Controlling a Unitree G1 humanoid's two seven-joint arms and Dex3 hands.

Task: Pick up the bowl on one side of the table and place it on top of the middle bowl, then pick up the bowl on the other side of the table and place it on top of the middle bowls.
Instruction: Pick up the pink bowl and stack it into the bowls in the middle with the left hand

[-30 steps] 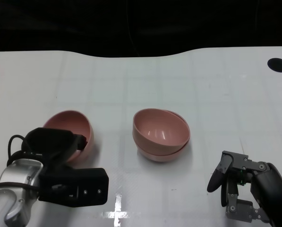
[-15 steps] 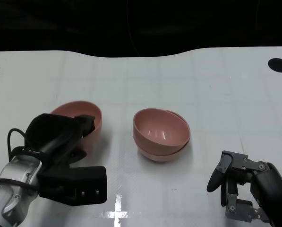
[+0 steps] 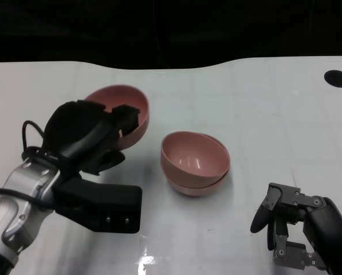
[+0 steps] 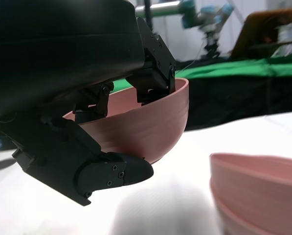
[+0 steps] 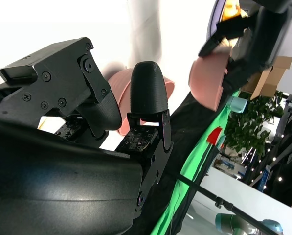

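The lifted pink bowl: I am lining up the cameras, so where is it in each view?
Head view: lifted bowl, upper left of centre, held by the left hand.
Left wrist view: centre, fingers over its rim.
Right wrist view: upper right.
Shared landmark: the stacked bowls.

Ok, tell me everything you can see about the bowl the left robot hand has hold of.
The pink bowl is a plain, smooth, matte hemisphere, plastic by the look of it, and looks empty. The left robot hand grips it at the rim, fingers inside and outside the wall. It is lifted clear of the table, tilted, to the left of the stacked bowls and not touching them.
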